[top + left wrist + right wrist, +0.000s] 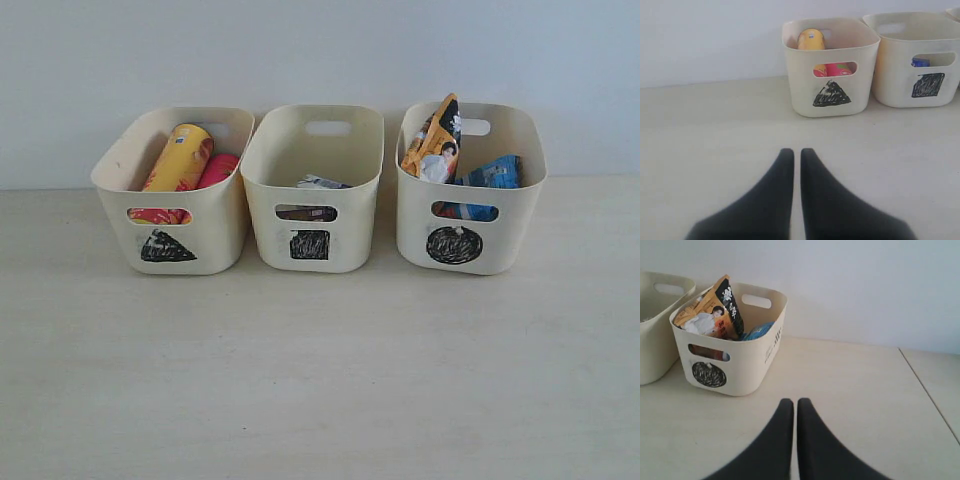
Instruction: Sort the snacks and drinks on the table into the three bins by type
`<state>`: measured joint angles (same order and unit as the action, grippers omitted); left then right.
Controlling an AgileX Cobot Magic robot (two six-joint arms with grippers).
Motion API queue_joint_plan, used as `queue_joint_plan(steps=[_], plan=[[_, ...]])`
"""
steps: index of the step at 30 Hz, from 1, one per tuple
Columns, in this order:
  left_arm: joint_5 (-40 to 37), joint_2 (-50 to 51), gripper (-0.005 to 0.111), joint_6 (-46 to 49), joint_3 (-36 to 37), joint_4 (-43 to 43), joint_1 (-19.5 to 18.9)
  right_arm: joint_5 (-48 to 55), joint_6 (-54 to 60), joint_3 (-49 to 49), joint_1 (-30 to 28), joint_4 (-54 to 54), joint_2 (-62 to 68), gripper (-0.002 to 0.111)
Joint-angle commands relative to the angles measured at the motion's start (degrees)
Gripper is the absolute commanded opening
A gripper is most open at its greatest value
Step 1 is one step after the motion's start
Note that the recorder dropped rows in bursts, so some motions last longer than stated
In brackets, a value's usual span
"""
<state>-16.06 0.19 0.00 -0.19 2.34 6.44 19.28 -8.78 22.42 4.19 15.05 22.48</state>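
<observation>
Sorting looks finished, as far as I can judge, because no snack or drink lies loose on the table [320,380]. The left gripper [796,150] and right gripper [791,401] each have their dark fingers pressed together on nothing, high over bare table.

What is left is a check and a clean retreat. Each arm would do best to keep its fingers together and draw back from the tubs rather than toward them. The orange-black bag [437,140] pokes above its rim and a careless sweep could knock it.

- **Triangle tub** [215,235]: it stands well beyond the left fingertips. It holds the yellow tube [180,160] leaning on the back wall, with the pink tube [218,168] touching it at its side.
- **Square tub** [265,235]: it stands just beside the triangle tub, farther from the left fingers. It holds the blue and white carton [320,183]. A dark carton [305,213] shows through the slot handle, though its colour is hard to make out.
- **Circle tub** [505,240]: it stands ahead of the right fingertips. It holds the orange-black bag, standing upright, and the blue bag [492,172] tucked lower beside it.

Each tub seems to hold one kind only.
</observation>
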Motion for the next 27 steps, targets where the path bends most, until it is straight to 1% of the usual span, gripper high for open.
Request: queue_joint_plan(steps=[1, 3, 5, 15, 17, 22, 27], plan=[[0.1, -0.19, 0.004, -0.5, 0.19, -0.4, -0.14, -0.43, 0.73, -6.13, -0.33, 0.01, -9.58, 0.0], [0.2, -0.19, 0.004, -0.5, 0.19, -0.4, -0.14, 0.11, 0.73, -8.45, -0.33, -0.13, -14.03, 0.0], [0.2, -0.19, 0.004, -0.5, 0.19, -0.4, -0.14, 3.21, 0.73, -8.95, -0.33, -0.13, -16.58, 0.0], [0.2, -0.19, 0.004, -0.5, 0.19, -0.4, -0.14, 4.53, 0.84, -9.25, -0.21, -0.72, -16.59, 0.0], [0.2, -0.19, 0.004, -0.5, 0.19, -0.4, -0.14, 5.1, 2.5, -9.25, -0.21, -2.64, -16.59, 0.0], [-0.01, -0.19, 0.004, -0.5, 0.19, -0.4, -0.14, 5.43, 11.57, -9.25, -0.21, -10.6, -16.59, 0.0], [-0.01, -0.19, 0.004, -0.5, 0.19, -0.4, -0.14, 4.07, 11.77, -11.21, -0.21, -11.76, -17.85, 0.0]])
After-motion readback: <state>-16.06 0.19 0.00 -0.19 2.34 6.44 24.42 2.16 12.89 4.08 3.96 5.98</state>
